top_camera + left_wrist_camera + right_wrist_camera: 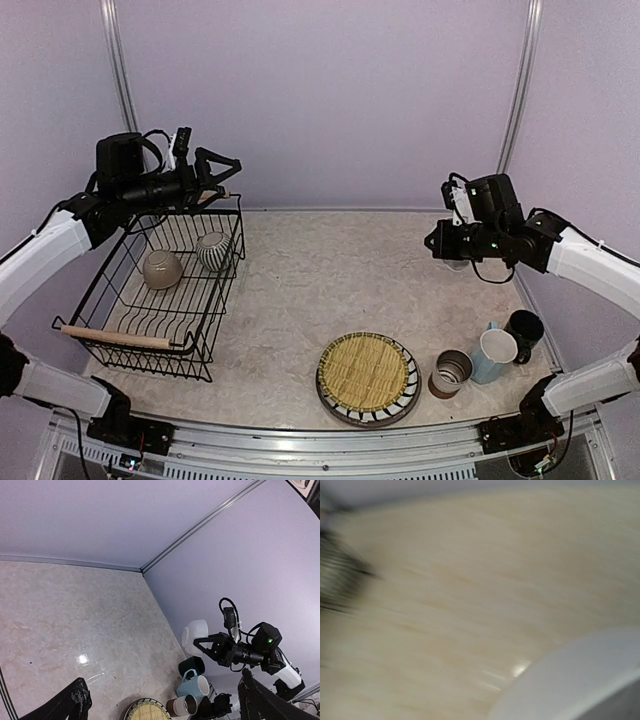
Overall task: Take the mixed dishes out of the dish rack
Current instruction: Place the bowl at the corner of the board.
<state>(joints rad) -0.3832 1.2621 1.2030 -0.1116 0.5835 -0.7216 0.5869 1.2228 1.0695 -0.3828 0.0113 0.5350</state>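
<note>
The dish rack (120, 320) stands at the left with a beige bowl (162, 268) and the grey-striped pot (213, 251) inside. My left gripper (215, 170) is open and empty, raised above the rack's far edge; its fingertips (77, 696) stand wide apart in the left wrist view. My right gripper (447, 243) is raised at the far right and shut on the white bowl (195, 634), whose rim fills the lower right of the blurred right wrist view (580, 680). The yellow woven mat (366, 370) lies on the striped plate (398, 408) at the front.
The brown-white cup (450, 372), light blue mug (490, 354) and black mug (524, 330) stand together at the front right, below the right arm. The rack's near wooden handle (115, 338) faces the front. Walls close the back and sides.
</note>
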